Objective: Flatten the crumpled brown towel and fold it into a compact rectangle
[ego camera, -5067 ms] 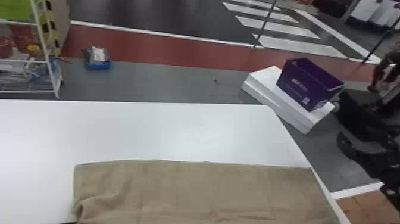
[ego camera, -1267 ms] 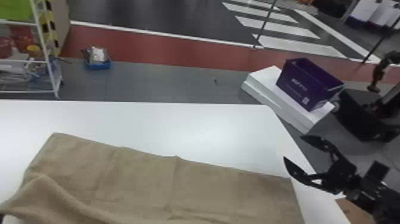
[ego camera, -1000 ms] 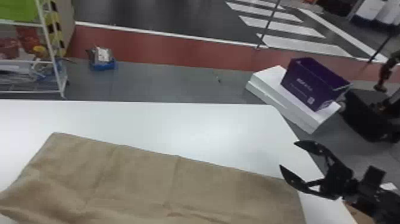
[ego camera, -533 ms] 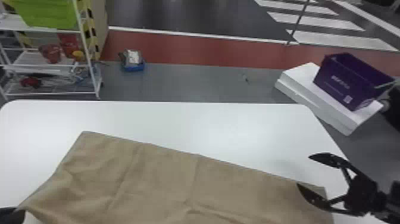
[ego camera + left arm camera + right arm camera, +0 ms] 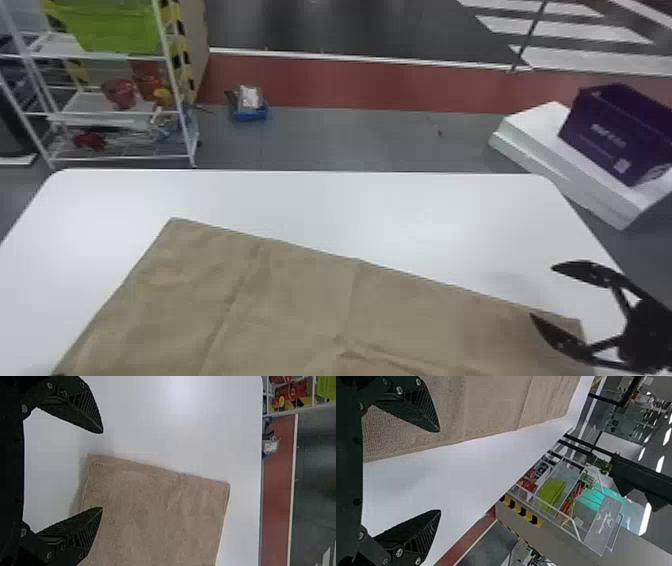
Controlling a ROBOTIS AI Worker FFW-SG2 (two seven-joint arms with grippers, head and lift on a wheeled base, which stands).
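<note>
The brown towel (image 5: 295, 300) lies spread on the white table, slanting down to the right, with creases and a low ridge near its middle. My right gripper (image 5: 542, 292) is open over the towel's far right corner, one finger above cloth and the other above bare table. In the right wrist view, the towel's edge (image 5: 494, 407) runs between the parted fingers of my right gripper (image 5: 440, 471). The left wrist view has my left gripper (image 5: 102, 470) open beside a corner of the towel (image 5: 158, 514), holding nothing.
The white table (image 5: 350, 210) has bare surface beyond the towel and to its left. Past its far edge stand a wire shelf (image 5: 115, 112) at left, a small blue tray (image 5: 250, 114), and a purple box (image 5: 615, 135) on white boxes (image 5: 530, 145) at right.
The head view has swung left. Since the oldest frame the towel has been spread wider and turned aslant, and the right gripper has come in. The towel's left near part, earlier lifted, lies lower and flatter.
</note>
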